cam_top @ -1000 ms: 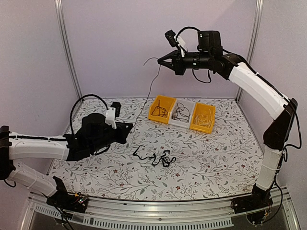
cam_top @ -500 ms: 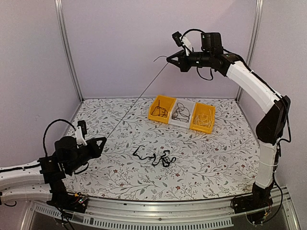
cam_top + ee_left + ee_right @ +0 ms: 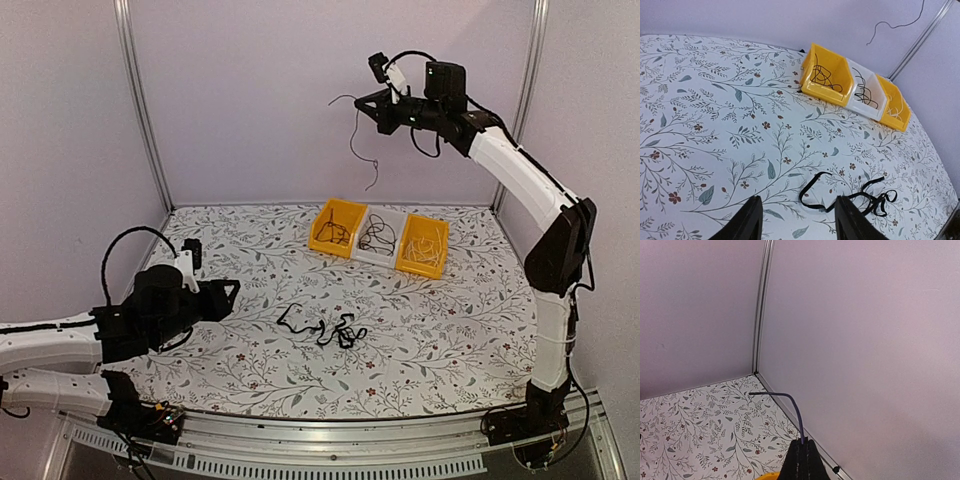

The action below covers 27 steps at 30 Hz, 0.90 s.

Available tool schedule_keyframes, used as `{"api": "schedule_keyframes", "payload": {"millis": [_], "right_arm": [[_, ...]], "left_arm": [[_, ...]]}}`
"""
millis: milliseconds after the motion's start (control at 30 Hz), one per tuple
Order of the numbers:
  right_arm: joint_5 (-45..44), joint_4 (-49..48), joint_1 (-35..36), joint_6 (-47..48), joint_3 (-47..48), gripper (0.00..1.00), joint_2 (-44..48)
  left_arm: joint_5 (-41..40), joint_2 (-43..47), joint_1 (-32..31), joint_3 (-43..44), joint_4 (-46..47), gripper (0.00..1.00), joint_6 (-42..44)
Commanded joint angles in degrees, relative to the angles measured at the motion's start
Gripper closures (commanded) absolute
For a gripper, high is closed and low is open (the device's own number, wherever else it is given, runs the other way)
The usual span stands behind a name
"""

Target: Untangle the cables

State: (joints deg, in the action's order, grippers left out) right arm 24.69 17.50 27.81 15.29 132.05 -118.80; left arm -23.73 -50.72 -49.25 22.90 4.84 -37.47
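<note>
change: a moment ago i had one thin strand pulled taut between both arms; now the left gripper (image 3: 228, 296) has let go and its end has sprung away.
left gripper: jaws apart with nothing between them, low over the left side of the table (image 3: 450, 330), pointing toward the middle.
right gripper: the right gripper (image 3: 802, 442) is pinched tight on the freed strand (image 3: 796, 415), raised high near the back wall on the right.
freed strand: it dangles loose in the air from the right fingertips, a short tail sticking out one way and the longer part curling downward, touching nothing else i can see.
meaning: i judge that this strand is now clear of the rest, so one cable is separated and only needs putting somewhere.
clump: the remaining clump (image 3: 322, 328) lies flat near the centre of the table, a few black loops still crossing one another.
clump vs left gripper: it sits ahead and to the right of the open jaws, near but not touching, in plain sight of the wrist view.
clump vs right gripper: well apart, far below it.
bins: the yellow bin (image 3: 822, 96) and its two neighbours stand at the back, each with wires inside, below the hanging strand.
</note>
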Motion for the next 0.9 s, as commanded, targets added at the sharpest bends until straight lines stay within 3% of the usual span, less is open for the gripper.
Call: {"api": "schedule_keyframes", "payload": {"millis": [0,867], "right_arm": [[-2.1,-2.8,0.3,0.7,2.0,1.0,-2.7],[-8.2,-8.1,0.7,1.8,5.0,1.0,-16.0]], "left_arm": [[1.3,-0.5,0.5,0.8,0.2,0.48,1.4],[2.9,-1.0,0.4,1.6,-0.5,0.49,-0.1]]}}
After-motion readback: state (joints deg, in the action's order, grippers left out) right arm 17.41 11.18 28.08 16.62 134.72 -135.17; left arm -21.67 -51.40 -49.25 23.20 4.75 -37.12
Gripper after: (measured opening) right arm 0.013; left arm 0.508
